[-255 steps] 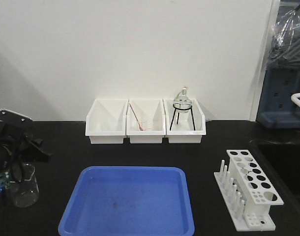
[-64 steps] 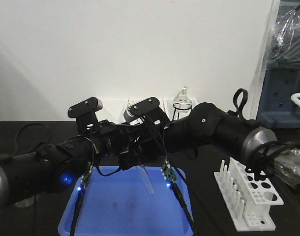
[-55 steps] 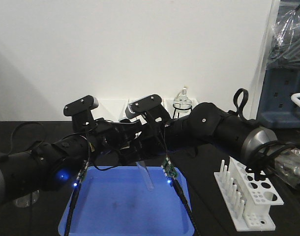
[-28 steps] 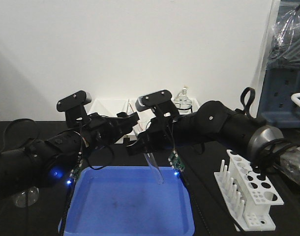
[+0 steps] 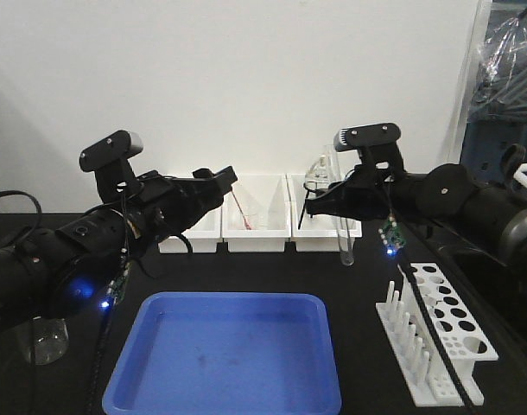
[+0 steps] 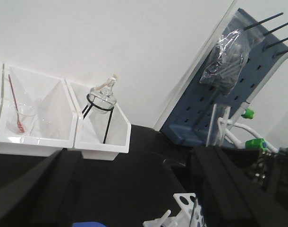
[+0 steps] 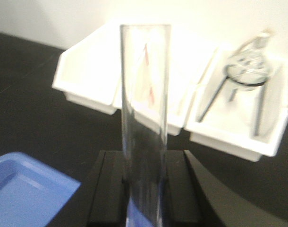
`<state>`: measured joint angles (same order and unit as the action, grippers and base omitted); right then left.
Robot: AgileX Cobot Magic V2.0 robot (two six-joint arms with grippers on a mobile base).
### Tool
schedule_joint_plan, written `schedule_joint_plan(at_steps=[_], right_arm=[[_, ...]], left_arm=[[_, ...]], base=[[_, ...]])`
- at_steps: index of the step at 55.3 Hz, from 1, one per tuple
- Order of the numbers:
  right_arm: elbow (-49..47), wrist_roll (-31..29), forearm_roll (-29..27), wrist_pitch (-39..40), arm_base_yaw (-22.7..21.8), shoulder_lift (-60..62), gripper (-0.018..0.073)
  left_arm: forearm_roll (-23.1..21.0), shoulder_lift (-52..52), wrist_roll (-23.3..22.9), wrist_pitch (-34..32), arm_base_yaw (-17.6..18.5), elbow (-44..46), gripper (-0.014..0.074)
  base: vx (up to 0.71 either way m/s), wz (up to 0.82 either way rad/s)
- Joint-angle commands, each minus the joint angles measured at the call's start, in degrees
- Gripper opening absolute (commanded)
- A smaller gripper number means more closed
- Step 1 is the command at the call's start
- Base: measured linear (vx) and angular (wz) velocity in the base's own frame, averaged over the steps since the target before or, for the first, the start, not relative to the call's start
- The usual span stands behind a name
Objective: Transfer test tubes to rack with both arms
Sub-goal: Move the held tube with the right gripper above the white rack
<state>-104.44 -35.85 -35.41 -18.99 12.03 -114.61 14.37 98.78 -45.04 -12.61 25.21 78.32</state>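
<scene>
My right gripper (image 5: 334,204) is shut on a clear test tube (image 5: 345,235). The tube hangs upright in the air, in front of the right bin and to the upper left of the white rack (image 5: 439,339). In the right wrist view the tube (image 7: 145,109) stands between the two black fingers (image 7: 109,189) of that gripper (image 7: 144,194). My left gripper (image 5: 219,182) is open and empty, held above the table in front of the left bin. In its wrist view the gripper (image 6: 134,189) has its jaws wide apart, and the rack (image 6: 187,216) shows at the bottom edge.
A blue tray (image 5: 225,356) lies at the front centre. Three white bins (image 5: 257,232) stand at the back; one holds a pink-red rod (image 5: 239,207), another a flask on a black stand (image 5: 319,186). A clear beaker (image 5: 44,339) stands front left. A blue pegboard (image 5: 497,130) is far right.
The arms have parted from over the blue tray. My right gripper carried the test tube to the right, towards the rack. My left arm drew back to the left with its jaws open.
</scene>
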Motion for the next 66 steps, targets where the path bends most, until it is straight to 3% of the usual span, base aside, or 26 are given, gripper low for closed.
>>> schedule_joint_plan(at_steps=[1,9,14,20,26,36,44,56,66], right_arm=[[-2.1,-0.2,-1.2,5.7,-1.8,5.2,-0.0011],[1.8,-0.2,-1.3,8.6,-4.9,7.9,-0.0011],[9.1,-0.5,-1.6,15.9,-6.5,11.4,-0.0011],[16.3,-2.5,-0.9,25.0,-6.4,14.6,-0.0011],[20.9,-3.5,-1.2,25.4,-6.4,16.1,-0.0011],[26.5,0.2,-0.6,31.7,-6.4,16.3,-0.0011],[27.2,1.5,6.2,31.2,-6.5,16.2,-0.0011],[27.2,9.1,15.1,28.2,-6.4,16.2,-0.0011],[27.2,13.9,16.7,25.6,-6.4,16.2,-0.0011]], left_arm=[[-0.2,-3.3,0.4,-2.2,0.1,1.9,0.0575],[-0.2,-3.3,3.7,-1.3,0.1,1.9,0.0575],[-0.2,-3.3,3.9,-1.4,0.1,1.9,0.0575],[-0.2,-3.3,3.9,-1.4,0.1,1.9,0.0575],[-0.2,-3.3,3.9,-1.6,0.1,1.9,0.0575],[-0.2,-3.3,4.0,-1.6,0.1,1.9,0.0575],[-0.2,-3.3,4.0,-1.6,0.1,1.9,0.0575],[-0.4,-3.3,3.9,-1.0,0.1,1.9,0.0575],[-0.4,-3.3,3.9,-1.0,0.1,1.9,0.0575]], base=[[0.0,0.0],[0.0,0.0],[0.0,0.0],[0.0,0.0],[0.0,0.0],[0.0,0.0],[0.0,0.0],[0.0,0.0],[0.0,0.0]])
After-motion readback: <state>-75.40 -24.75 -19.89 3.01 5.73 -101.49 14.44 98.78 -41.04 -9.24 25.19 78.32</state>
